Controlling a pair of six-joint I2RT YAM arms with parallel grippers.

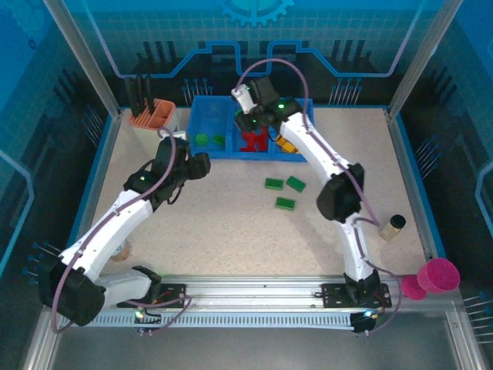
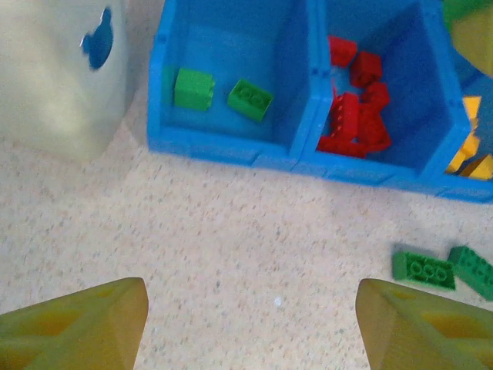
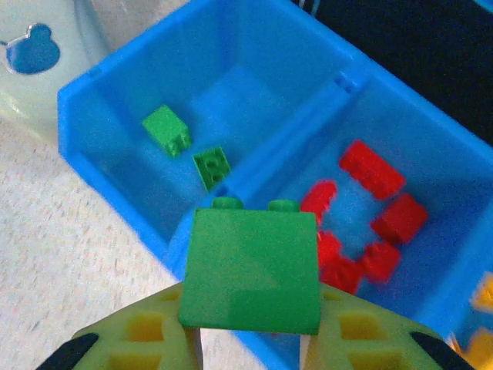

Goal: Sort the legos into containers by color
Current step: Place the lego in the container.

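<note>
right claw [image 3: 250, 343] is clamped tight on a green lego [image 3: 250, 270], whose studs point away from the wrist. it hangs over the blue tray [image 3: 100, 146], roughly above the wall between the left and middle compartments. ahead and to this claw's left, two small green legos [image 3: 168, 129] lie in the left compartment. ahead and to its right, a cluster of red legos [image 3: 372, 168] sits in the middle compartment. farther right, orange-yellow legos [image 3: 481, 297] show at the frame's edge.

left claw [image 2: 250, 331] stands with its jaws well apart and nothing between them, over bare table [image 2: 231, 231]. the tray's near wall lies ahead of it. two loose green legos [image 2: 424, 270] lie on the table ahead to its right, just beside each other. from above, a third green lego [image 1: 286, 203] lies near them.
</note>
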